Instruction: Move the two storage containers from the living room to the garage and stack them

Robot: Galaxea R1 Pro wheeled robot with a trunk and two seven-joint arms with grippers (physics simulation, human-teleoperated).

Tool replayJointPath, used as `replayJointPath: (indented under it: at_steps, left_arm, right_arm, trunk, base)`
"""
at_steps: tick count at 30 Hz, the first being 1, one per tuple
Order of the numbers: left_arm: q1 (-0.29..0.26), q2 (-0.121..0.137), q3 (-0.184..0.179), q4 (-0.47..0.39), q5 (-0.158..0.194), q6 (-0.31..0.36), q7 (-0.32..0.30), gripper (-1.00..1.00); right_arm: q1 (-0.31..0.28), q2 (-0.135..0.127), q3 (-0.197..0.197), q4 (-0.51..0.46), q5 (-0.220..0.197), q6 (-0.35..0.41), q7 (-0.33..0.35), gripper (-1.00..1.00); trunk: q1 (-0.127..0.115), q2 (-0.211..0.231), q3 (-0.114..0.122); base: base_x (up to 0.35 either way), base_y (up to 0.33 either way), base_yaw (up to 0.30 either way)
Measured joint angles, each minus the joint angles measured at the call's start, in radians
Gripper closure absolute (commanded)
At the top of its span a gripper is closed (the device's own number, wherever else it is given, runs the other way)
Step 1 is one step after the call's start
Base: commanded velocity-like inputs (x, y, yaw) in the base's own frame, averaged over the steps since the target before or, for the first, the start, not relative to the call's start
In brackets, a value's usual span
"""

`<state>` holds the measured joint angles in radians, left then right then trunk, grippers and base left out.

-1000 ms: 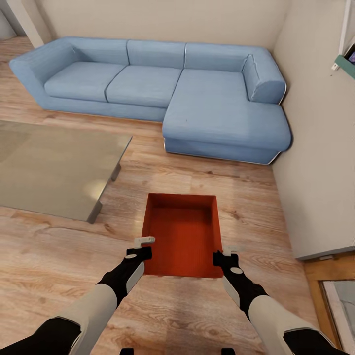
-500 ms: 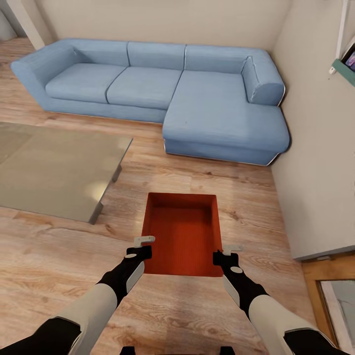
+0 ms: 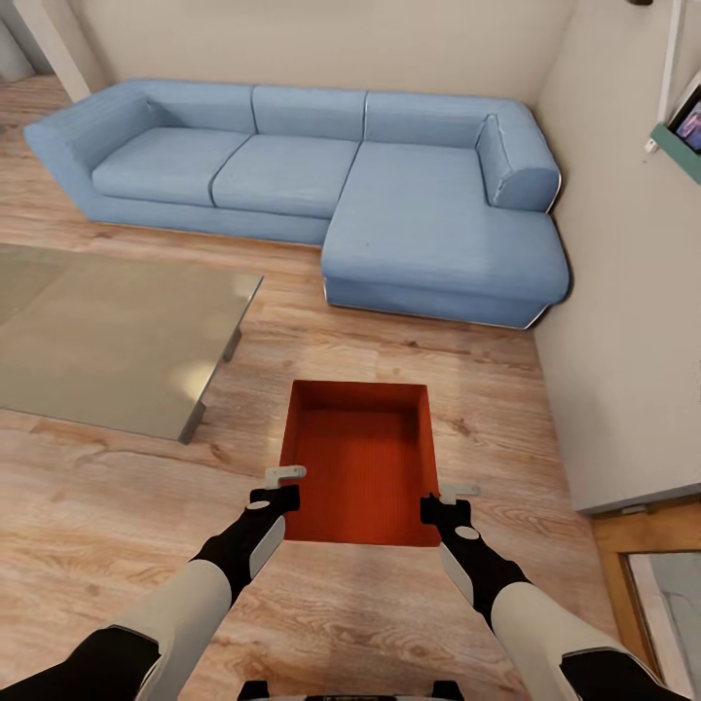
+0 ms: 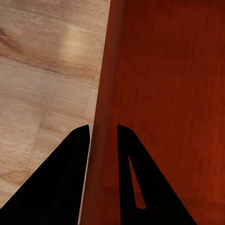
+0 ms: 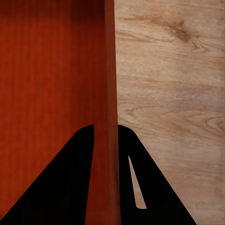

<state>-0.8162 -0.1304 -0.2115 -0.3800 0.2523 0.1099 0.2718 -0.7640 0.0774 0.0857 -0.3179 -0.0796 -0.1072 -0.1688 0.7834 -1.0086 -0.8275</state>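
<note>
A red-orange open-topped box (image 3: 360, 462) sits in the lower middle of the head view, over the wood floor (image 3: 117, 506); whether it rests on the planks or hangs just above them cannot be told. Its long axis runs away from the camera and its inside is bare.

The left gripper (image 3: 276, 497) is at the box's near left corner. In the left wrist view its two dark fingers (image 4: 70, 183) straddle the box's left wall (image 4: 101, 140), one outside over the planks and one inside over the red bottom, closed onto the wall. The right gripper (image 3: 446, 508) is at the near right corner. In the right wrist view its fingers (image 5: 70, 183) likewise stand on both sides of the right wall (image 5: 108, 93), clamping it.

Both forearms reach in from the bottom edge of the head view, white upper sections and black wrists.

Left of the box, at mid-left of the frame, is a low glass table (image 3: 107, 336). Beyond it, across the upper part of the frame, a blue corner sofa (image 3: 321, 185) stands against beige walls (image 3: 623, 292). At the lower right is a wood-framed panel (image 3: 643, 584) on the floor.
</note>
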Motion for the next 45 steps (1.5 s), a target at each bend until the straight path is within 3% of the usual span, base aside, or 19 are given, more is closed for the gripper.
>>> replayJointPath:
  at_steps: [16,28,45]
  left_arm:
    - [0.0,0.001,-0.002,-0.001,0.003,0.0,0.0,1.0]
    - [0.0,0.002,-0.003,0.019,0.003,0.0,0.0,1.0]
    - [-0.001,0.004,-0.004,0.035,0.005,-0.001,-0.003,1.0]
  right_arm:
    - [0.0,0.0,0.0,-0.001,0.0,0.0,0.0,1.0]
    - [-0.001,0.007,-0.001,0.026,0.002,-0.007,-0.009,1.0]
    - [-0.001,0.01,-0.001,0.039,0.003,-0.005,-0.012,1.0]
  trunk:
    - [-0.061,0.112,0.05]
    - [-0.061,0.112,0.052]
    - [-0.061,0.112,0.074]
  base:
    - [0.0,0.0,0.0]
    - [0.0,0.0,-0.013]
    - [0.0,0.0,-0.133]
